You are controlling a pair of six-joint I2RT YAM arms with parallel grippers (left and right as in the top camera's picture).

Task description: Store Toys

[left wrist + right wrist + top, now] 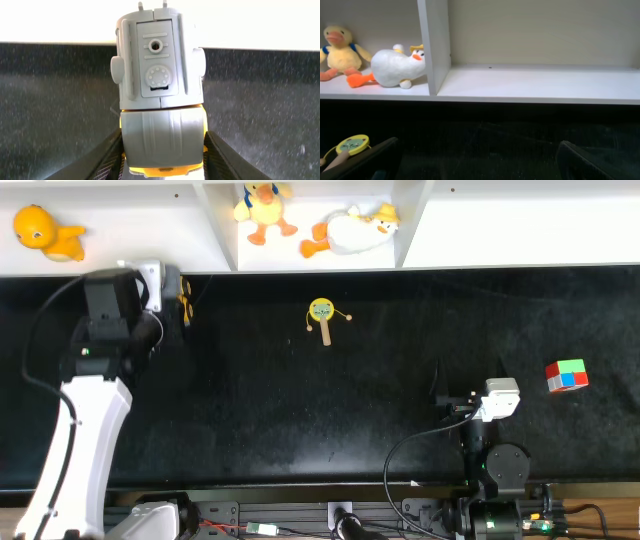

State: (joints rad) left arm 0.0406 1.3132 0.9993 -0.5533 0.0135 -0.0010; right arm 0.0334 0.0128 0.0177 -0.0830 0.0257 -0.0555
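My left gripper [168,288] is shut on a grey and yellow toy robot [159,90] and holds it at the mat's far left, just before the white shelf [320,262]. Its black fingers [107,155] press the toy's lower sides. A yellow hand-drum rattle [322,314] lies mid-mat, and also shows in the right wrist view [349,147]. A colour cube [567,375] rests at the right. My right gripper [480,167] stands open and empty, raised over the mat's right.
The shelf's left compartment holds an orange plush [45,232]. In the middle one lie a yellow duck plush [265,210] and a white goose plush [350,230]. A divider [435,45] separates them from the bare right compartment [535,82].
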